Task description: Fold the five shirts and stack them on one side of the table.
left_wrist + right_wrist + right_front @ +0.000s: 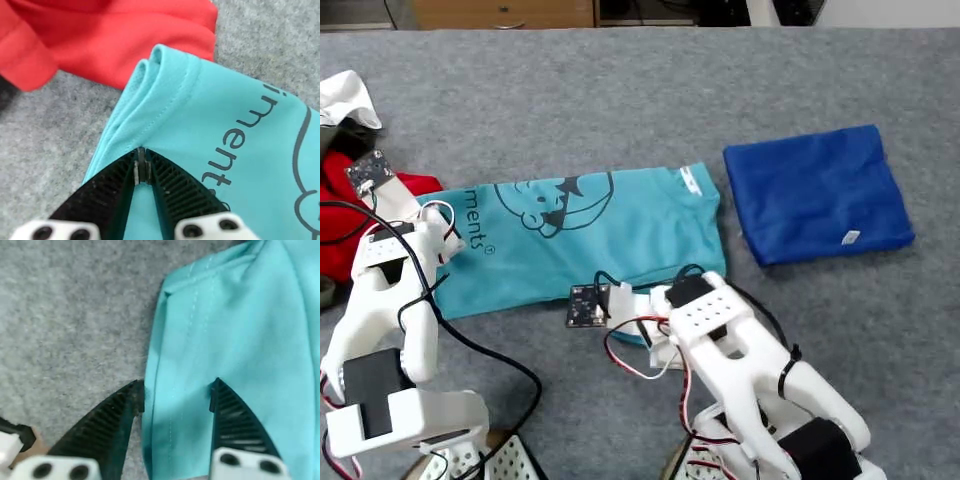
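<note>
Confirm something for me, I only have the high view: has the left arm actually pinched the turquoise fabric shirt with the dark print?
Observer: Yes. In the left wrist view, the left arm's jaws are shut on a doubled-over edge of the turquoise printed shirt.
Operator: And the right arm?
Observer: The right arm's jaws are open, straddling the shirt's stitched edge. One tip is over the grey felt table, the other over the cloth.
</note>
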You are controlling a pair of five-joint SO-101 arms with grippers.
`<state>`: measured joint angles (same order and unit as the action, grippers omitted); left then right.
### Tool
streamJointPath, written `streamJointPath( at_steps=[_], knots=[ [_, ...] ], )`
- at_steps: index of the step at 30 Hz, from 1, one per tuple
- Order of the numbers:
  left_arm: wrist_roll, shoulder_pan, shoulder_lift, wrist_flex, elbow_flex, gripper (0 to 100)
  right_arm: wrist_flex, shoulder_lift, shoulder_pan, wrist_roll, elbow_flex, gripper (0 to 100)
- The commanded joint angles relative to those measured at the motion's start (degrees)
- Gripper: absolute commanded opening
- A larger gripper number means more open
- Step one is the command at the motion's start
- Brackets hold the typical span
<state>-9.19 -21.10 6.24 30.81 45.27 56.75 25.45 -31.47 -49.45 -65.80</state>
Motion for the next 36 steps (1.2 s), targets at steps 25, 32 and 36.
streamJointPath(
  at_steps=[25,32,36],
  knots=[
    [0.3,0.6,0.2,-0.5,-2.1,2,3.3,-16.6,-0.5,0.6,10.6,0.2],
    [0.3,0.6,0.2,-0.5,-2.2,2,4.0,-16.3,-0.4,0.6,11.6,0.2],
    [0.3,0.6,0.2,-0.5,-2.2,2,10.5,-16.6,1.2,0.5,17.9,0.2]
  ],
)
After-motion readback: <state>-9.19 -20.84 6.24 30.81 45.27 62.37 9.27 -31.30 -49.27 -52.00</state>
